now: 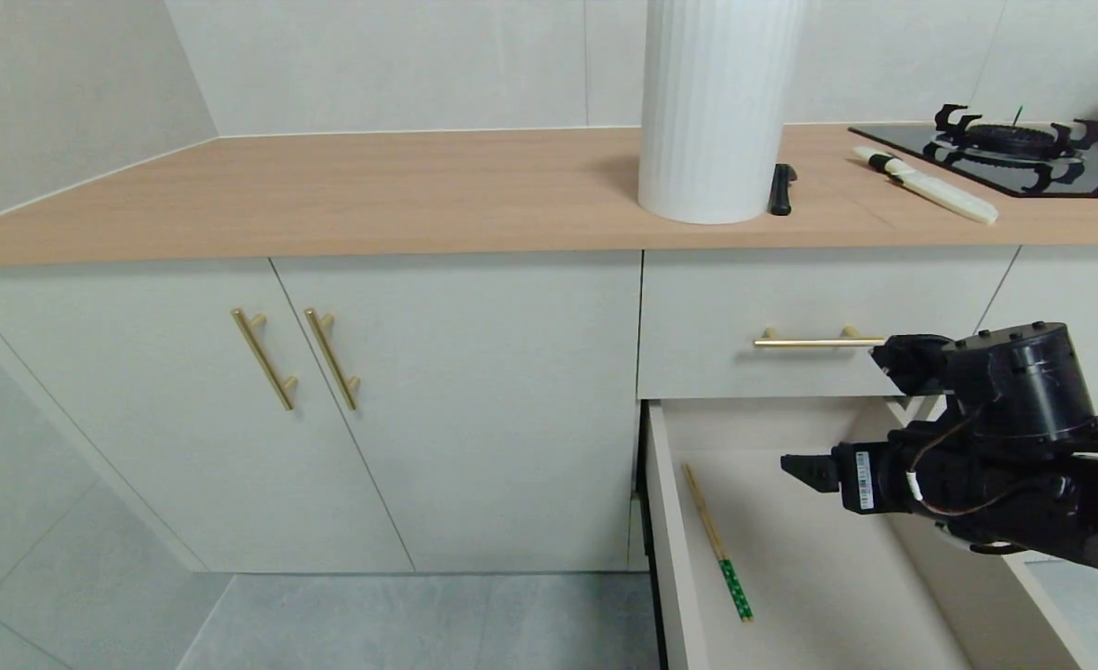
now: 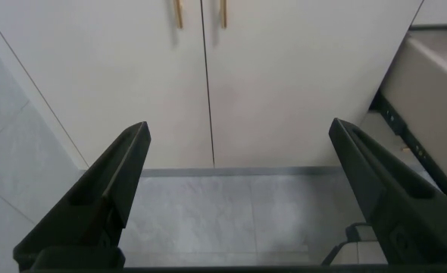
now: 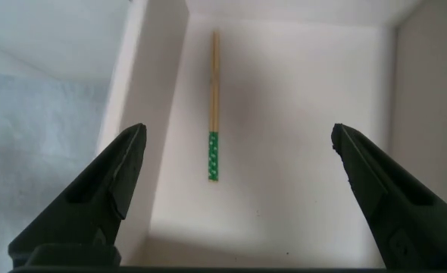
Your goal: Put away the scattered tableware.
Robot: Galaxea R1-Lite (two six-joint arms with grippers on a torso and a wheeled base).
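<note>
A pair of wooden chopsticks with green ends (image 1: 716, 544) lies in the open drawer (image 1: 670, 521), close to its left wall. My right gripper (image 1: 842, 414) hovers open above the drawer, with nothing between its fingers. From the right wrist the chopsticks (image 3: 214, 114) lie straight on the drawer floor (image 3: 299, 152), beyond the open gripper (image 3: 239, 136). On the counter a black-handled utensil (image 1: 781, 189) lies beside a pale long utensil with a dark band (image 1: 926, 184). My left gripper (image 2: 239, 133) is open and empty, low before the cabinet doors (image 2: 208, 76).
A tall white ribbed cylinder (image 1: 712, 107) stands on the wooden counter (image 1: 372, 191), right by the black utensil. A black gas hob (image 1: 1010, 149) sits at the far right. A closed drawer with a brass handle (image 1: 814, 341) is above the open one. The open drawer's side (image 2: 436, 76) juts out.
</note>
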